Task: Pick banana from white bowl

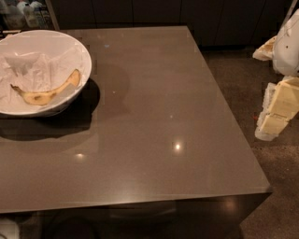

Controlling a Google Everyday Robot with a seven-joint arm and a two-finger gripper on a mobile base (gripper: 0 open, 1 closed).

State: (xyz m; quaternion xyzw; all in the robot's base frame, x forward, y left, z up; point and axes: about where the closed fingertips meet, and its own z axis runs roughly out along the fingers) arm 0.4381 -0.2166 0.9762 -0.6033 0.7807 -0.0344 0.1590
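A curved yellow banana (46,91) lies inside the white bowl (70,44), resting on crumpled white paper. The bowl stands at the far left of a brown table (154,116). My gripper (275,109) hangs at the right edge of the view, off the table's right side and over the floor, far from the bowl. Nothing shows between its pale fingers.
The table's right edge runs from the back centre down to the front right corner. Beyond it lies dark speckled floor (233,74). Dark cabinets (140,11) line the back. Bottles (25,11) stand on a shelf at the top left.
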